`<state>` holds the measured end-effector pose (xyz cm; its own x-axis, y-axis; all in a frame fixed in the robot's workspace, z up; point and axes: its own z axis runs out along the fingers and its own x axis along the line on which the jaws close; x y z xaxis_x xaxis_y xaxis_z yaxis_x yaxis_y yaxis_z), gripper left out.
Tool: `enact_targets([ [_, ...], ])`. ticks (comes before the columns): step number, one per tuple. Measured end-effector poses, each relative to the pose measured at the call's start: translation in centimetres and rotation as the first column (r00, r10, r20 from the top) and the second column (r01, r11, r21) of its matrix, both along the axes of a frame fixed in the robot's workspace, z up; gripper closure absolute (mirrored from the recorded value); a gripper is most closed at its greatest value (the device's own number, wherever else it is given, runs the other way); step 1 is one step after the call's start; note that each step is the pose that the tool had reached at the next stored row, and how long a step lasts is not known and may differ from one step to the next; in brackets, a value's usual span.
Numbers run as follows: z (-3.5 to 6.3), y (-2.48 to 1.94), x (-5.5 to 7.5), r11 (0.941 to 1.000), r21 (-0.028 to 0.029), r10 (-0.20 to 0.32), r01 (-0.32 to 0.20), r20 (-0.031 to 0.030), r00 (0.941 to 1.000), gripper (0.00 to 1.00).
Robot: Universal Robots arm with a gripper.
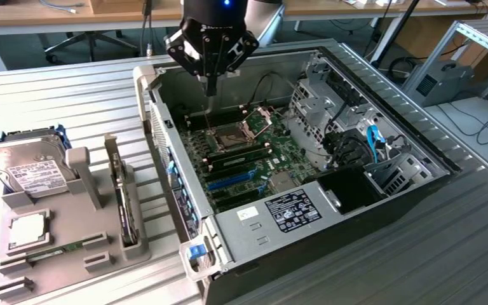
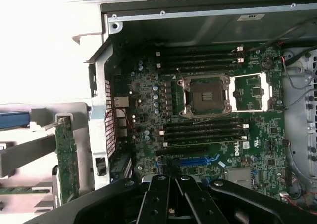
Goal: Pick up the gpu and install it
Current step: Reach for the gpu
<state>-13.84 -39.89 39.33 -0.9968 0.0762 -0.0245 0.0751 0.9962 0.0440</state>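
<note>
the gripper [image 1: 211,89] hangs over the case [image 1: 295,267], jaws together and empty; the gpu [image 1: 126,206] beside the case is not yet picked, probably needing jaws apart.

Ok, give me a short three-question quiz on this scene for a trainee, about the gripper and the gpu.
1. True or false: the gripper is holding the gpu.
2. Where is the gpu? A: standing on edge in the grey holder. B: seated on the motherboard. C: lying on the hard drive.
3. Fill in: the gripper hangs above the open ___.
Key: 1 false, it is shut and empty. 2 A. 3 computer case.
</note>
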Motion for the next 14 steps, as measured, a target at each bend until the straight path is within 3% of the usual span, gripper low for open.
enact_targets([
  [14,0.00,0.00,-0.70,1.0000,-0.0001,0.000,0.000,0.0000,1.0000,0.89],
])
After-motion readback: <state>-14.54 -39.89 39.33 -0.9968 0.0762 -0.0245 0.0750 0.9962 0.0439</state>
